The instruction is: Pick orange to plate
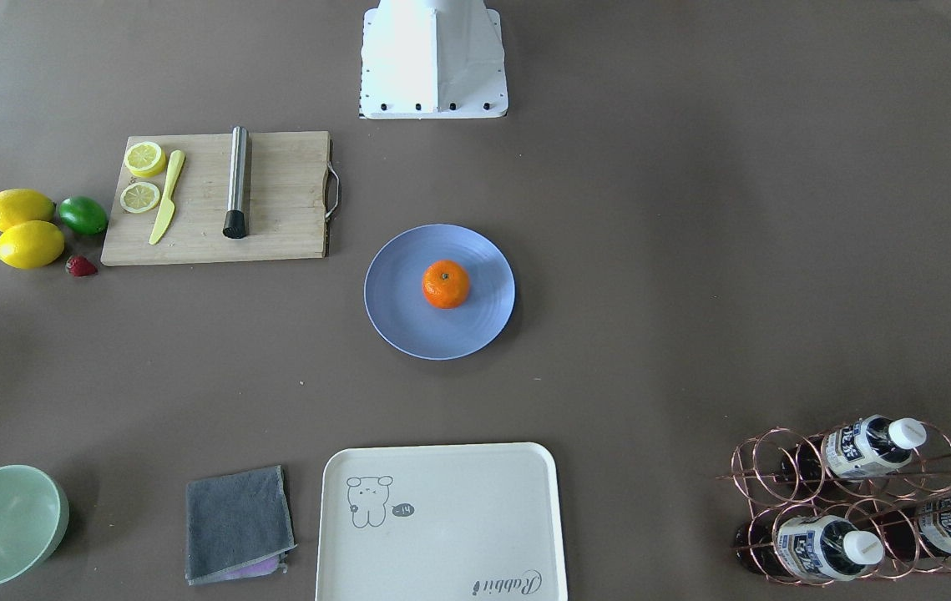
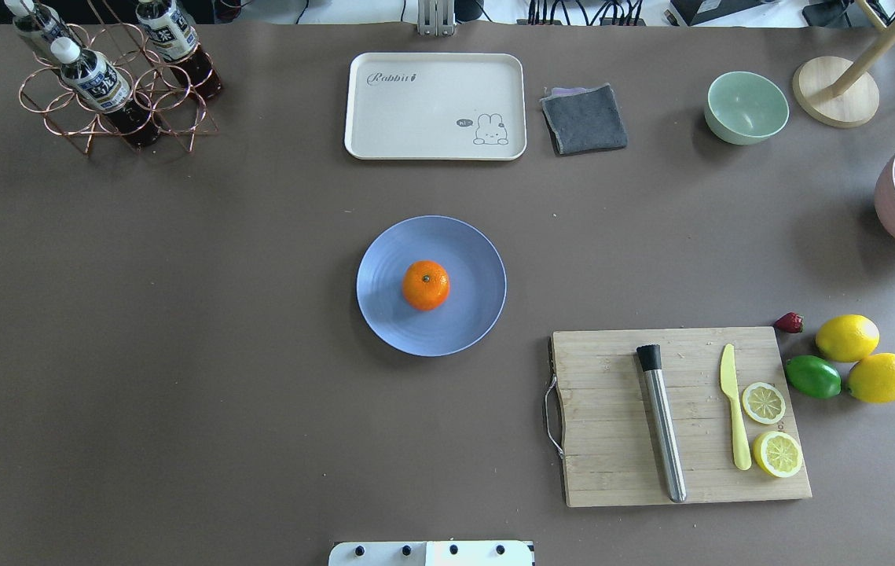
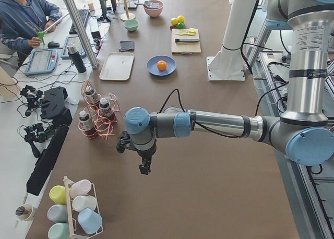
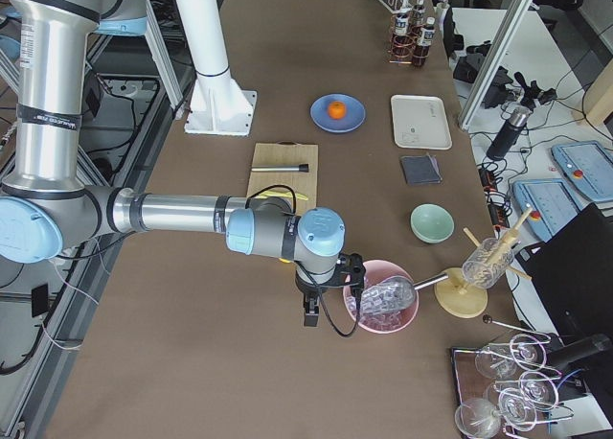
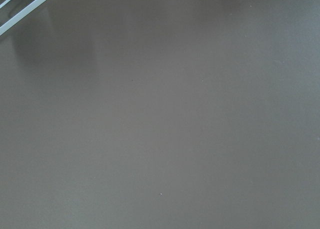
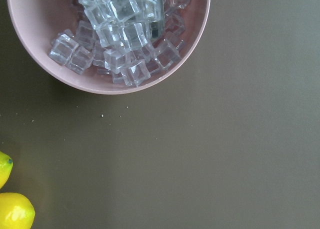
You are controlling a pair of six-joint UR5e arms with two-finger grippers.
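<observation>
Pointing down: left claw point(image 3: 144, 168), right claw point(image 4: 309, 316).

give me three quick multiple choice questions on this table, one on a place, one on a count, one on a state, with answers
1. Where is the orange? A on the cream tray; B on the plate; C in the green bowl.
2. How many whole lemons lie beside the lime? A one; B four; C two.
3. The lemon on the cutting board is: A cut, flesh facing up; B whole; C peeled.

Answers: B, the orange sits near the blue plate's middle; C, two whole lemons flank the lime; A, two pieces show their flesh next to the yellow knife.
</observation>
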